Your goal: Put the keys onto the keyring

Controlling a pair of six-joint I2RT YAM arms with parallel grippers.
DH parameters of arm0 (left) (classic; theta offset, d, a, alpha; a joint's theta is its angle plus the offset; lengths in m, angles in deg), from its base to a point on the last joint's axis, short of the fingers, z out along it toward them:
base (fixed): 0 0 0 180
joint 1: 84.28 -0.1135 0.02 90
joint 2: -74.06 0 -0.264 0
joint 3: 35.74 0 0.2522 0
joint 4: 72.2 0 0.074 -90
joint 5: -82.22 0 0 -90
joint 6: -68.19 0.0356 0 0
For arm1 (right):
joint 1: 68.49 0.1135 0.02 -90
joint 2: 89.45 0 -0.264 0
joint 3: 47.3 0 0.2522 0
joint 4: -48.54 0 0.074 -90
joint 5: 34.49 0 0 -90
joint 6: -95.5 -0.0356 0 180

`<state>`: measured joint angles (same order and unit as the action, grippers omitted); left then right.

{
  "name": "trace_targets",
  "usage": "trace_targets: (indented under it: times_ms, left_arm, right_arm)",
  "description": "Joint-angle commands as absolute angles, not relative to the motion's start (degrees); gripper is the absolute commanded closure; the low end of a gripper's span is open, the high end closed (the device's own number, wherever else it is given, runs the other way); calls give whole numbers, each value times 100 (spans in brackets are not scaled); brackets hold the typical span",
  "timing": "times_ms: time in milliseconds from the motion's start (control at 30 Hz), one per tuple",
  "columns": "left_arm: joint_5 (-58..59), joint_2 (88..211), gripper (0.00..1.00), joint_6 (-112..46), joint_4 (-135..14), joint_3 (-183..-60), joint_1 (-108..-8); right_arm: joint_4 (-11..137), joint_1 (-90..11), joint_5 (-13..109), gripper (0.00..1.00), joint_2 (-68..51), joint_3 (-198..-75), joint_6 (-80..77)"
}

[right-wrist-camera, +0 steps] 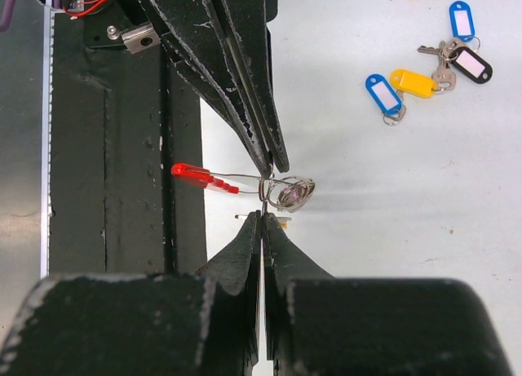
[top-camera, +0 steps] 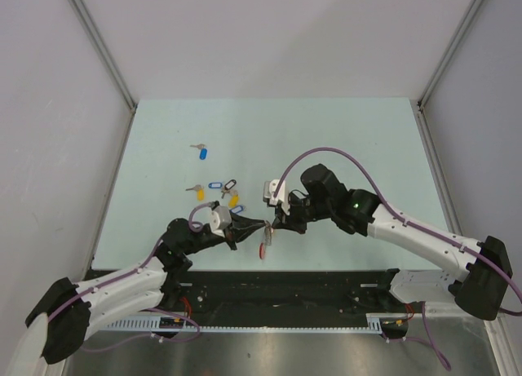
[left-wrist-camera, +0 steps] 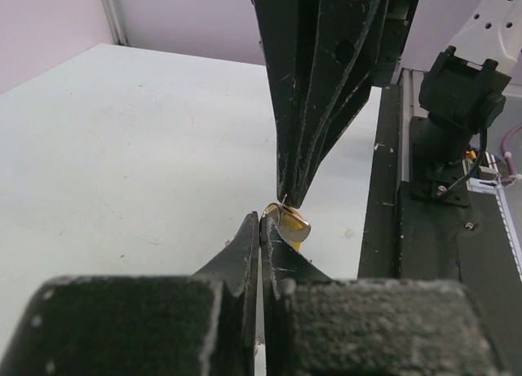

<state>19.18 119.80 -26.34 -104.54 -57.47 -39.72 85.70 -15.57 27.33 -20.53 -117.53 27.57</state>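
Observation:
My left gripper (top-camera: pixel 267 227) is shut on the wire of the keyring (right-wrist-camera: pixel 287 192). The keyring's red plastic piece (right-wrist-camera: pixel 204 177) sticks out toward the table's near edge and shows in the top view (top-camera: pixel 263 249). My right gripper (right-wrist-camera: pixel 263 216) is shut on a key with a yellow tag (left-wrist-camera: pixel 295 227), tip to tip against the left gripper (right-wrist-camera: pixel 272 165). In the left wrist view the left gripper (left-wrist-camera: pixel 261 219) meets the right gripper (left-wrist-camera: pixel 286 201) at that key's small ring. Several loose keys lie on the table: blue (top-camera: pixel 203 153), yellow (top-camera: pixel 198 193), and a cluster (top-camera: pixel 228 193).
In the right wrist view the loose cluster shows a blue tag (right-wrist-camera: pixel 382 95), a yellow tag (right-wrist-camera: pixel 416 84) and a dark tag (right-wrist-camera: pixel 473 64). A black base rail (top-camera: pixel 285 290) runs along the table's near edge, just under the grippers. Grey walls enclose the table.

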Motion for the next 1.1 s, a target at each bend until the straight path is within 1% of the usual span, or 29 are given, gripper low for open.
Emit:
trace_targets:
  times_ms: [0,367,667,900,1067]
  left_arm:
    - [1762,12003,100,-2620,-10484,-6057,-3910]
    - [1577,12100,100,-2594,-10195,-6233,-3796]
    - [1235,11801,100,-2576,-9966,-6163,-3699]
    - [1023,11713,100,-2673,-10290,-5926,-3726]
    - [1295,11862,100,-2822,-10668,-5829,-3813]
  right_arm:
    - [8050,-1418,2537,100,-2143,-11793,2686]
    - [7856,-1400,2598,100,-2099,-11793,2607]
    - [7917,-1400,3143,100,-2134,-11793,2396]
    - [8533,-1567,3143,100,-2283,-11784,2449]
    - [8375,-1892,2871,100,-2441,-11600,2440]
